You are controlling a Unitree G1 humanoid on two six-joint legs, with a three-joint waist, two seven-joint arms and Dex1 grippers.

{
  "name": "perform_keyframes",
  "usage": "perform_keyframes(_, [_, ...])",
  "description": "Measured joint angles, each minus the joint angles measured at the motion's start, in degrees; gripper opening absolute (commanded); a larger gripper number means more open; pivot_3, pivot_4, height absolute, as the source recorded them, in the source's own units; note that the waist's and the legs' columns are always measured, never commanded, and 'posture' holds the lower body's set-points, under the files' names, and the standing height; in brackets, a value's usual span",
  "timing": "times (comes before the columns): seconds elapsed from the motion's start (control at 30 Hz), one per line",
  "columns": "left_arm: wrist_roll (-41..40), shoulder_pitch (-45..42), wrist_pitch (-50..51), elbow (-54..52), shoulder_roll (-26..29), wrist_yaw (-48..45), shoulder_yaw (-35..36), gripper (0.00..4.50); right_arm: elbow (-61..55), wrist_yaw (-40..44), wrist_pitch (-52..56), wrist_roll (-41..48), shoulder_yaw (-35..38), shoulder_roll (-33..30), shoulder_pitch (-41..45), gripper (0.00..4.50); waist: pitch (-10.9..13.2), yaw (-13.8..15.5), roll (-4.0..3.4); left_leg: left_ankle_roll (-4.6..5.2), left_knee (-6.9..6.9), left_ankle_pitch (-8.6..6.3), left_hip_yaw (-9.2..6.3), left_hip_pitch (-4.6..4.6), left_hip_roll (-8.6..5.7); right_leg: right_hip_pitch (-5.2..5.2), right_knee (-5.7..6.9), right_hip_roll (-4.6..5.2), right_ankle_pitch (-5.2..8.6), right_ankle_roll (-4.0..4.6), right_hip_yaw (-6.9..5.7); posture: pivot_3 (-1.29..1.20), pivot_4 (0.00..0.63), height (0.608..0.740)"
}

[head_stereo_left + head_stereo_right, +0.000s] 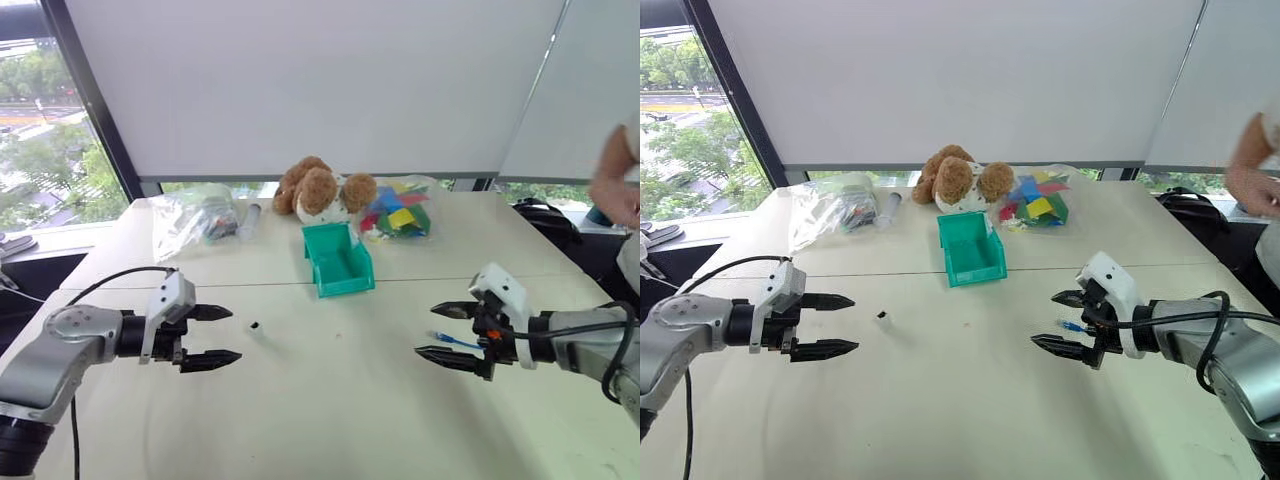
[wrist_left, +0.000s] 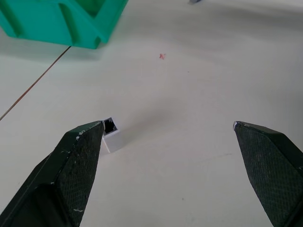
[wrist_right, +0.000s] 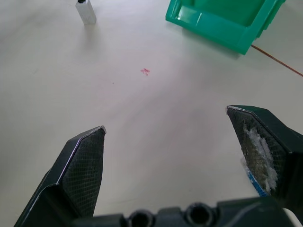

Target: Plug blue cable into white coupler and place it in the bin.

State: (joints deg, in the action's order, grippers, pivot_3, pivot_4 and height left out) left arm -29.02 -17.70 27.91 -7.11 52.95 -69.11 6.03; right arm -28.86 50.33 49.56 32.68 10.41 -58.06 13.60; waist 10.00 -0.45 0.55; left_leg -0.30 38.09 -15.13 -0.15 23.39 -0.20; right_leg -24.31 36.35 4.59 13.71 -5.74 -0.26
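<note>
While both arms hang above the near part of the table (image 1: 330, 400), the left end effector (image 1: 215, 335) has its two black fingers spread wide and holds nothing. The right end effector (image 1: 445, 330) is also wide and empty. The white coupler (image 1: 256, 327) stands on the table just beside the left end effector, toward the middle of the table, with its dark opening facing up. In the left wrist view it is close to one fingertip (image 2: 90, 137), but I cannot tell if they touch. The blue cable (image 1: 452, 340) lies on the table by the right end effector, mostly hidden behind its fingers. The green bin (image 1: 338, 260) sits in the middle of the table, toward the far edge, and it looks empty. Behind it, along the far edge, are a teddy bear (image 1: 320, 190), a clear bag of colored blocks (image 1: 397, 212) and another clear bag (image 1: 195, 220). A person's arm (image 1: 615, 185) shows past the right edge.
</note>
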Motion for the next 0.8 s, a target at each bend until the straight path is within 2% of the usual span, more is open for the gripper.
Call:
perform_keyframes(0.37, [-0.7,1.0,2.5,-1.9,-0.9,4.6,0.4,4.5,-0.1,0.0,0.0,-0.4,0.0,-0.1,-0.5,4.45,0.0,-0.1,0.0,0.0,0.0,0.0,0.0,0.0,0.01,0.0,-0.01,0.0,0.0,0.0,0.01,0.0,0.15,0.74])
perform_keyframes(0.8, [0.2,-0.1,3.1,-1.3,-3.6,7.8,-0.9,4.5,-1.9,-4.3,0.6,0.0,1.0,0.8,-5.2,4.45,0.0,0.1,0.01,0.0,0.0,0.0,0.01,0.0,-0.01,0.02,-0.02,0.01,0.0,0.0,0.02,0.0,0.15,0.74])
